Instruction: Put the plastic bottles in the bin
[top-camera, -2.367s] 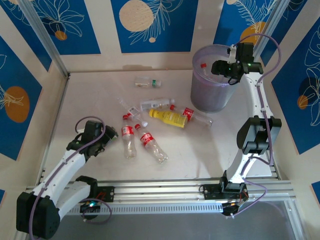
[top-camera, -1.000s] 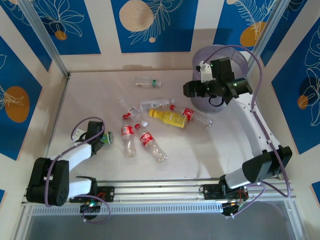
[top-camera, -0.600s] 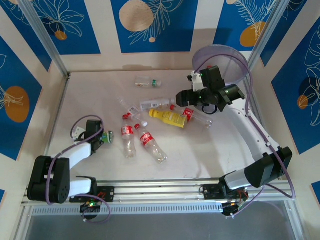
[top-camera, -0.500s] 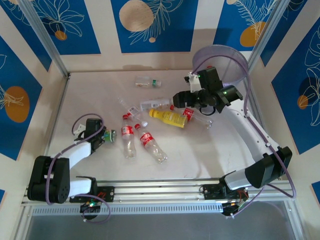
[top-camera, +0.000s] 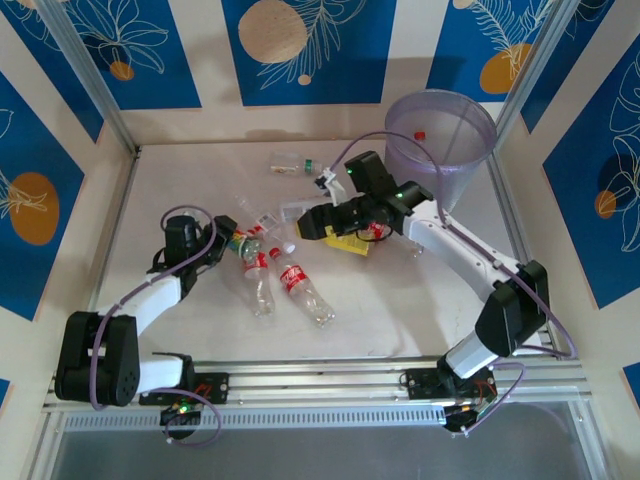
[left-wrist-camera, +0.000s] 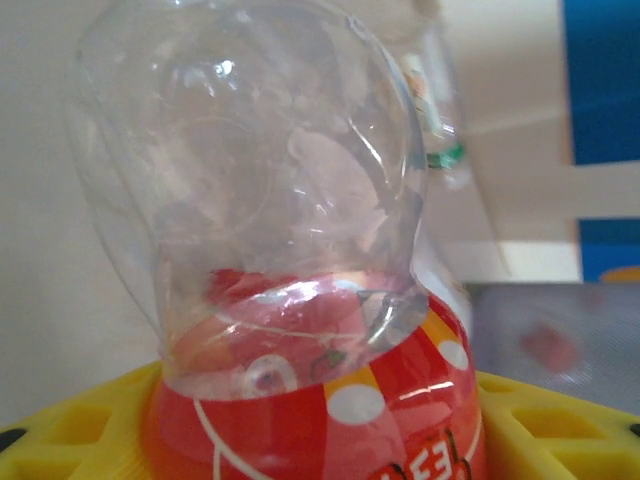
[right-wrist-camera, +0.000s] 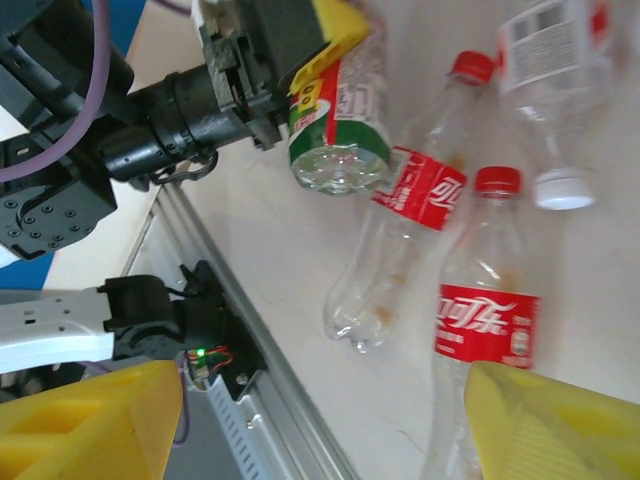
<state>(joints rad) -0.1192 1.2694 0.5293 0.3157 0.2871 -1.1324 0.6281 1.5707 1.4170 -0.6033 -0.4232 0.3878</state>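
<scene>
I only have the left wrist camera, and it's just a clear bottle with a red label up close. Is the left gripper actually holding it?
Observer: Yes. From the right wrist camera, the left gripper has that bottle clamped between its yellow fingers.
Operator: Where's the other arm?
Observer: The right gripper hangs open over the loose bottles mid-table, holding nothing.
Operator: And the bin?
Observer: The bin stands at the far right corner; a red cap shows inside.

Cropped, blurred and covered

In the left wrist view the red-labelled bottle (left-wrist-camera: 300, 300) runs off the bottom edge and the bin (left-wrist-camera: 600, 330) behind is a blur; from above, the right arm (top-camera: 400, 205) covers most of the yellow bottle (top-camera: 352, 244).
</scene>
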